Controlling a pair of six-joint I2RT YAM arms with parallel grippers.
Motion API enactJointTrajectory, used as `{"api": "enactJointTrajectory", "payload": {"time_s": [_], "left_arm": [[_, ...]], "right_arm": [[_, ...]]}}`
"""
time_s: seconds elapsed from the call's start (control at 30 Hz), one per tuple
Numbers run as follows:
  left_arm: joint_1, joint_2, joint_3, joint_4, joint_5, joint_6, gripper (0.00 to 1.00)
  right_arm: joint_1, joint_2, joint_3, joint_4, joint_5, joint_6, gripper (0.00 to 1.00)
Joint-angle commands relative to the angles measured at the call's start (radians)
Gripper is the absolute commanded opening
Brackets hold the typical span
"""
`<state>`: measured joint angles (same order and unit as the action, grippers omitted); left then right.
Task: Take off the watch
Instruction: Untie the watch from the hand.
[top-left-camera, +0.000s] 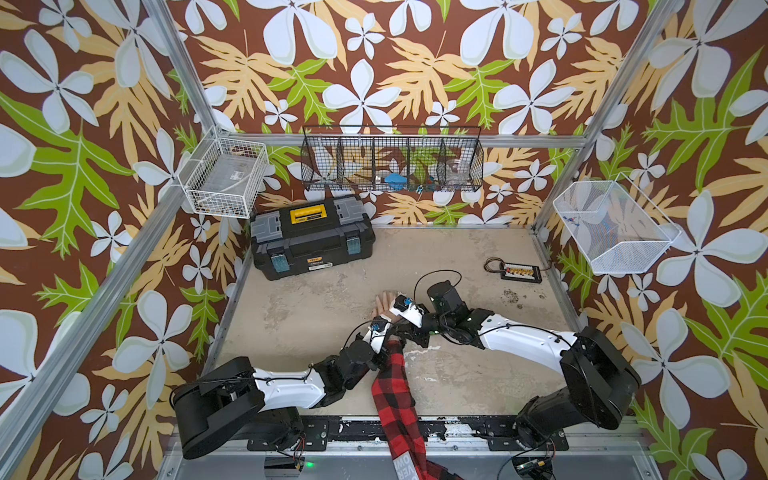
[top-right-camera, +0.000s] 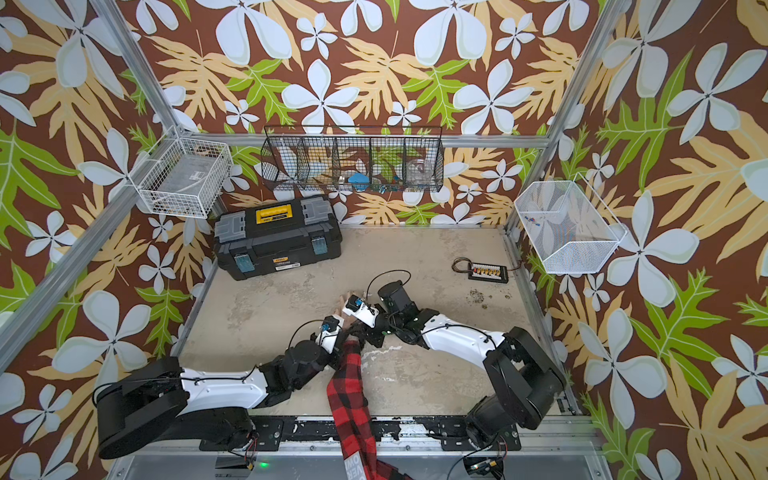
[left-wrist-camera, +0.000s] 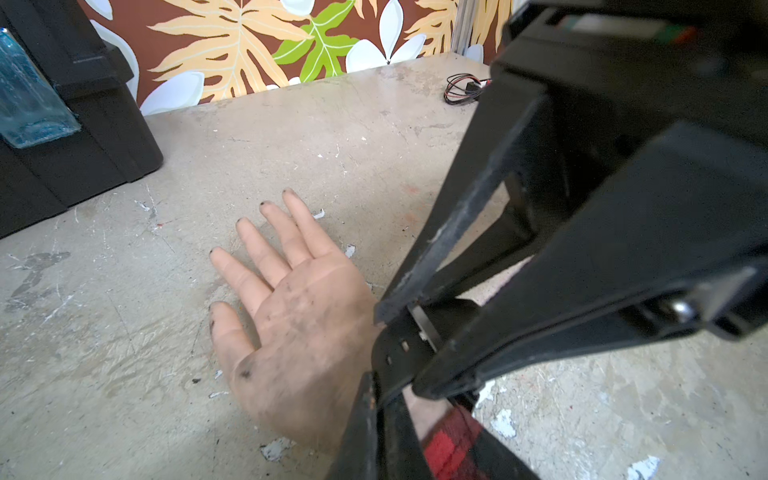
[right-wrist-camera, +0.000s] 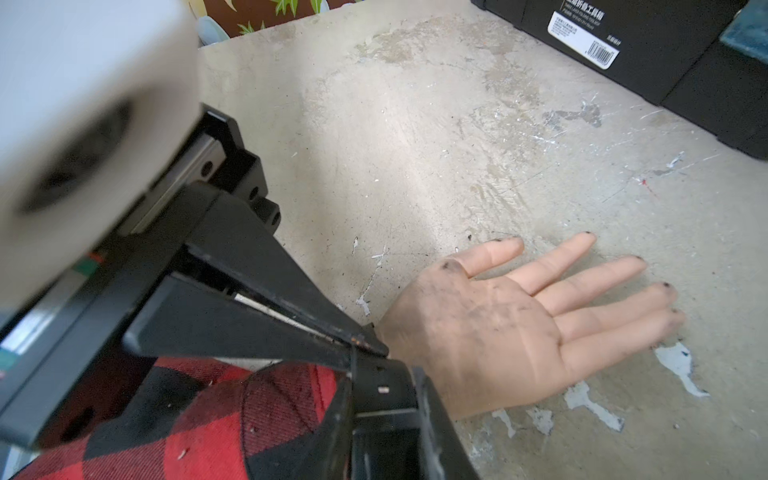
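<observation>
A mannequin hand (top-left-camera: 384, 302) lies palm up mid-table, its arm in a red-and-black plaid sleeve (top-left-camera: 395, 395). The watch is on its wrist with the black holed strap (left-wrist-camera: 399, 349) facing up; the case is hidden. Both grippers meet at that wrist and cover the watch in both top views. My left gripper (left-wrist-camera: 380, 395) is shut, pinching the strap. In the right wrist view the strap (right-wrist-camera: 384, 386) fills the gap between the jaws of my right gripper (right-wrist-camera: 384, 401), which is closed against it from both sides.
A black toolbox (top-left-camera: 311, 237) stands at the back left of the table. A small terminal board with coiled wires (top-left-camera: 519, 272) lies at the back right. A white wire basket (top-left-camera: 226, 176), a black mesh rack (top-left-camera: 390, 160) and a white mesh bin (top-left-camera: 611, 226) hang on the walls.
</observation>
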<state>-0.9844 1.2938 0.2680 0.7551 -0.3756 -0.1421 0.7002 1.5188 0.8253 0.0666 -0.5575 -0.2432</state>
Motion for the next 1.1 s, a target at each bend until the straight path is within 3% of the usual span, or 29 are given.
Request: {"api": "enactJointTrajectory", "payload": {"time_s": [0.0, 0.5, 0.77, 1.07], "left_arm": [[0.003, -0.001, -0.003, 0.03, -0.121, -0.037, 0.0], [0.008, 0.029, 0.012, 0.042, -0.088, -0.068, 0.0], [0.008, -0.032, 0.016, -0.017, -0.098, -0.157, 0.26], [0.027, -0.069, -0.014, -0.054, -0.075, -0.242, 0.33]], "right_arm": [[-0.025, -0.011, -0.014, -0.021, 0.115, 0.025, 0.23], [-0.07, -0.045, -0.055, -0.01, 0.152, 0.059, 0.28], [-0.069, -0.133, -0.046, -0.018, 0.237, 0.214, 0.49], [0.039, -0.248, -0.042, -0.085, 0.422, 0.428, 0.54]]}}
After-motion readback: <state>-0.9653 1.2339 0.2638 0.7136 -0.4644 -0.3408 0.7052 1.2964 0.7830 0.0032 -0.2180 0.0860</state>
